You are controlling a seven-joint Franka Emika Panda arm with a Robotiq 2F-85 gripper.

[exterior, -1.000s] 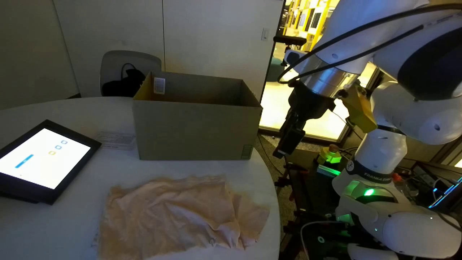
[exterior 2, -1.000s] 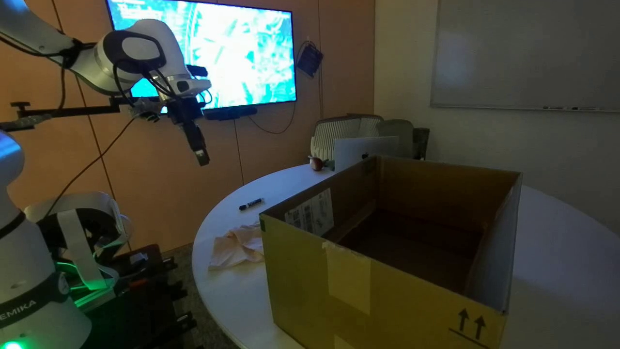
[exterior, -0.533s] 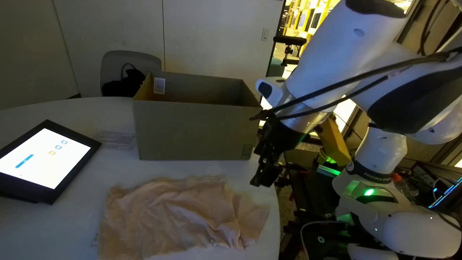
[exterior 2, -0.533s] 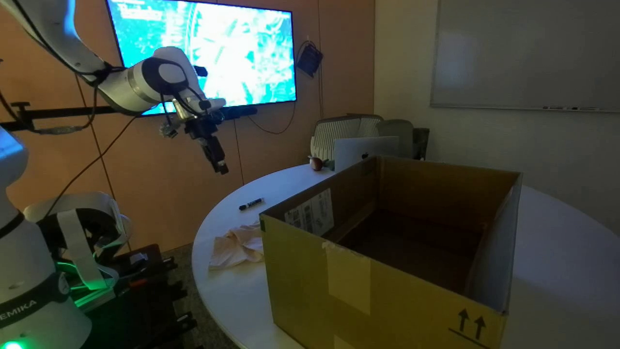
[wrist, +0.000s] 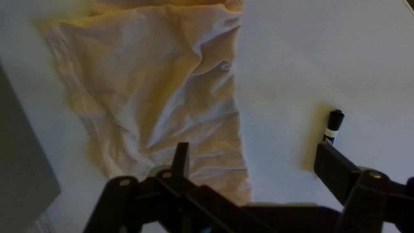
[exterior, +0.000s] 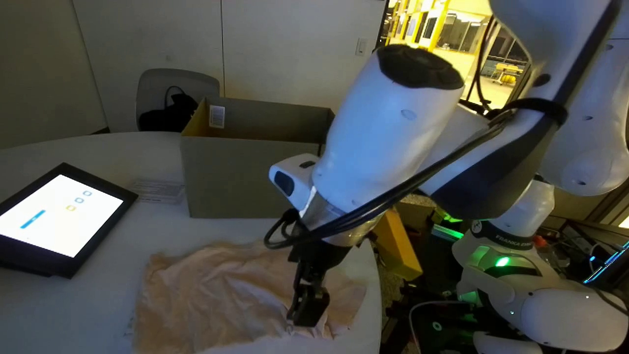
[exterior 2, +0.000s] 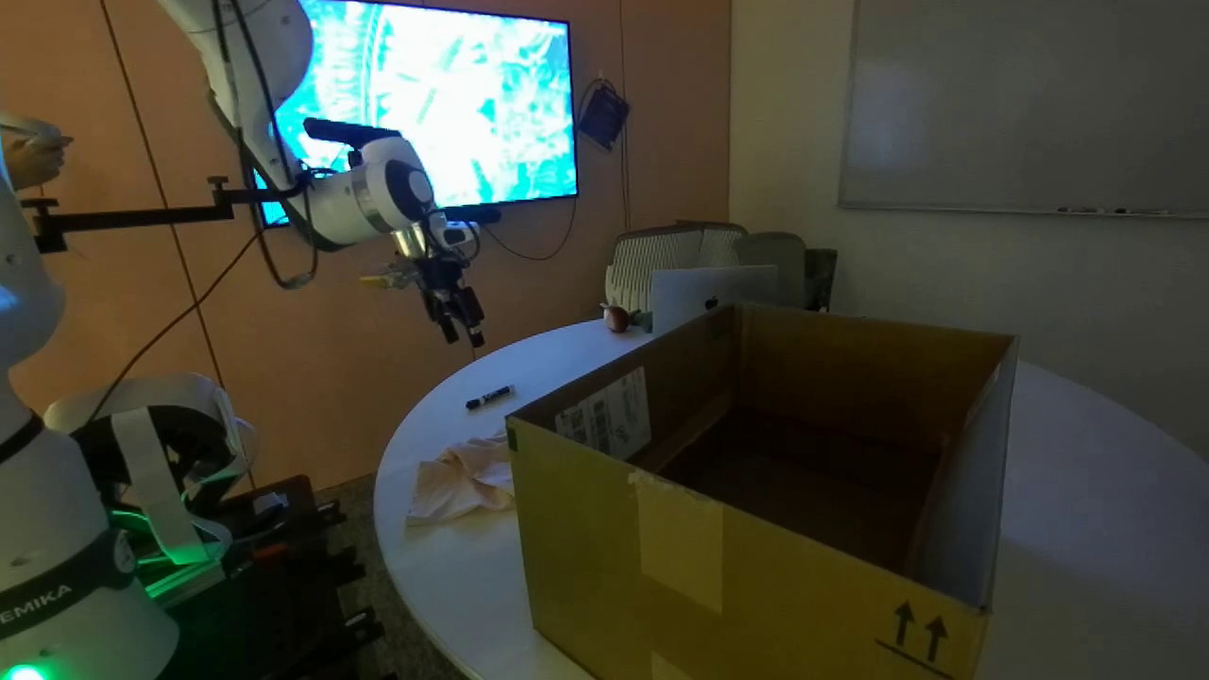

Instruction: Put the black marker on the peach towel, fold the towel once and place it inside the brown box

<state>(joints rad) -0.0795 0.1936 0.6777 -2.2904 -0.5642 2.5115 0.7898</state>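
Black marker (exterior 2: 490, 398): print (wrist: 328, 140) illegible; brown box (exterior 2: 803, 604): arrows (exterior 2: 904, 623); arm base (exterior 2: 80, 590): "EMIKA".

In an exterior view you looked down over the peach towel (exterior: 211, 295), near, toward the brown box (exterior: 241, 177), far, the robot arm (exterior: 378, 132) at right. In an exterior view facing the lit screen (exterior 2: 482, 113), you had the box near, the towel beyond, the arm at left. Your wrist view looked down past the gripper (wrist: 252, 149); all three shared the towel.
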